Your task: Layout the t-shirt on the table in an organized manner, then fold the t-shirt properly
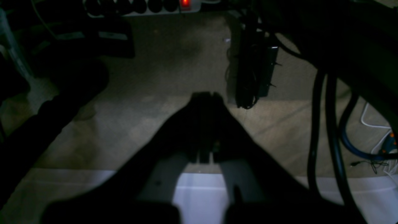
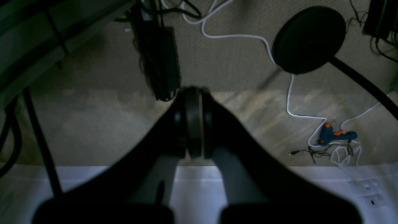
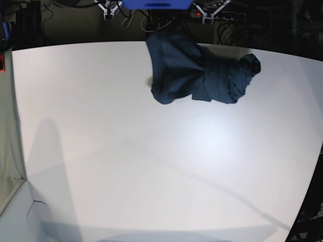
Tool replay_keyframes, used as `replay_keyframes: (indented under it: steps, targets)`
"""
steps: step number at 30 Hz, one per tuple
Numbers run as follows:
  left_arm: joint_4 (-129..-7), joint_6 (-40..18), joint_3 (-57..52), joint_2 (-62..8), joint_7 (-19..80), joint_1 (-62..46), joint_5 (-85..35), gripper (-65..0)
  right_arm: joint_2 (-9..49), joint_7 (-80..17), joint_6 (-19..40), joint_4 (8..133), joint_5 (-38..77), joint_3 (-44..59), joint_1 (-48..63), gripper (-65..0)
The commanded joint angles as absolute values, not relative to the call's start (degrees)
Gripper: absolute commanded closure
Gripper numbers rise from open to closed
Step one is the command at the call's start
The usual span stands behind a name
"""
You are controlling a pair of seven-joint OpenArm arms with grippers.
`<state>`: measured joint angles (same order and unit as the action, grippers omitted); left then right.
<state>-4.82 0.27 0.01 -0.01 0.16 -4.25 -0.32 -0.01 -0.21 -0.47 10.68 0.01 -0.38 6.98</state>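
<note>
The dark navy t-shirt [image 3: 199,70] lies crumpled in a bunch at the far middle of the white table [image 3: 151,166], its top edge hanging over the table's far rim. My left gripper shows at the top edge of the base view. In the left wrist view my left gripper [image 1: 206,95] is shut with nothing between its fingers, hanging over the carpeted floor in front of a white wall. My right gripper [image 2: 192,91] is likewise shut and empty, over floor in front of the white wall [image 2: 311,193]. The t-shirt appears in neither wrist view.
On the floor lie a power strip with a red light [image 1: 185,3], thick black cables [image 1: 329,124], a round black stand base [image 2: 309,39], a white cord [image 2: 290,102] and a blue-and-orange glue gun [image 2: 334,135]. A blue object [image 3: 156,4] sits beyond the table's far edge.
</note>
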Motion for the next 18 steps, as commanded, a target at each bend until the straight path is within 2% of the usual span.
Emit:
replay_keyframes:
  steps: [1, 18]
  targets:
    - [-4.79, 0.48, 0.04, 0.22, 0.04, -4.62, -0.48, -0.4, -0.13, -0.13, 0.13, 10.86, 0.31, -0.4, 7.08, -0.1]
    - [-4.79, 0.57, 0.31, -0.04, 0.04, -4.7, -0.31, -0.4, -0.04, -0.22, 0.22, 10.86, 0.13, -0.4, 8.57, 0.0]
